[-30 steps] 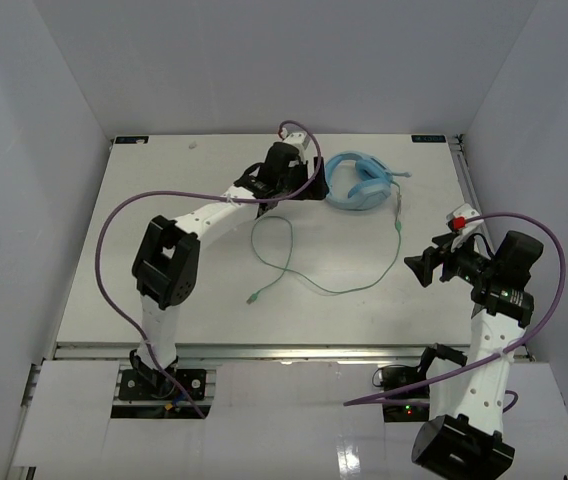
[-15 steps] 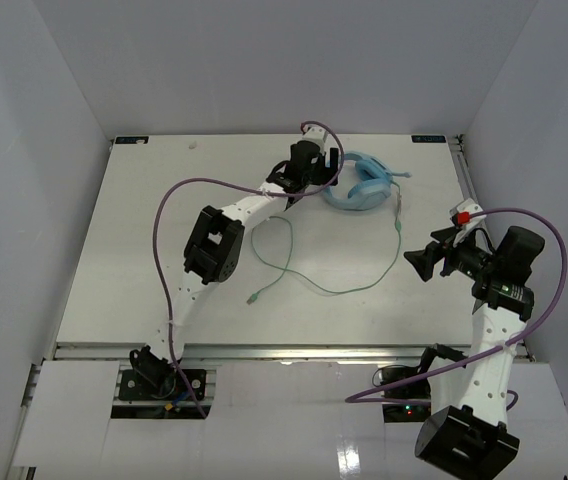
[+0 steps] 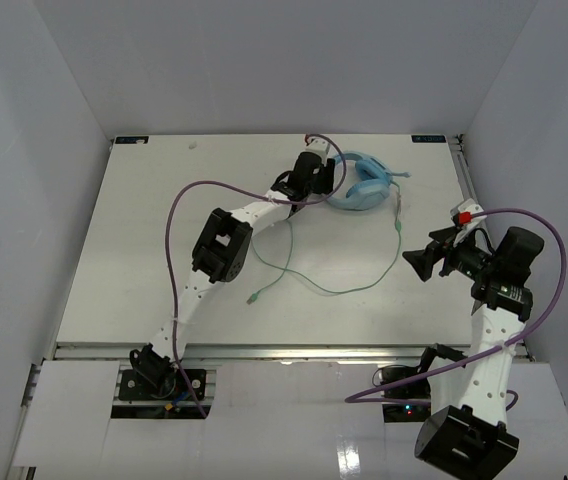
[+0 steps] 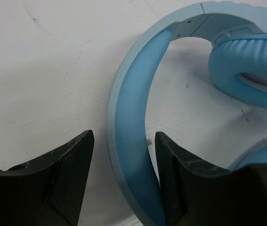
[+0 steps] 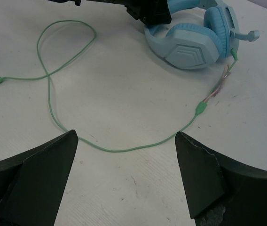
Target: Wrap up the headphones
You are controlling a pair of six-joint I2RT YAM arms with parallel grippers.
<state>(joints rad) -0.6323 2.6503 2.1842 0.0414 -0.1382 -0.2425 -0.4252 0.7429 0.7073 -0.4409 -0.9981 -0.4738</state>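
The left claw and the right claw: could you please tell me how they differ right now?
The left claw straddles the padded headband of the headphones; the right claw has nothing between its fingers. The left claw sits low at the far side of the table; the right claw hangs apart from the headphones near the right edge, facing the green cable. Both are open.
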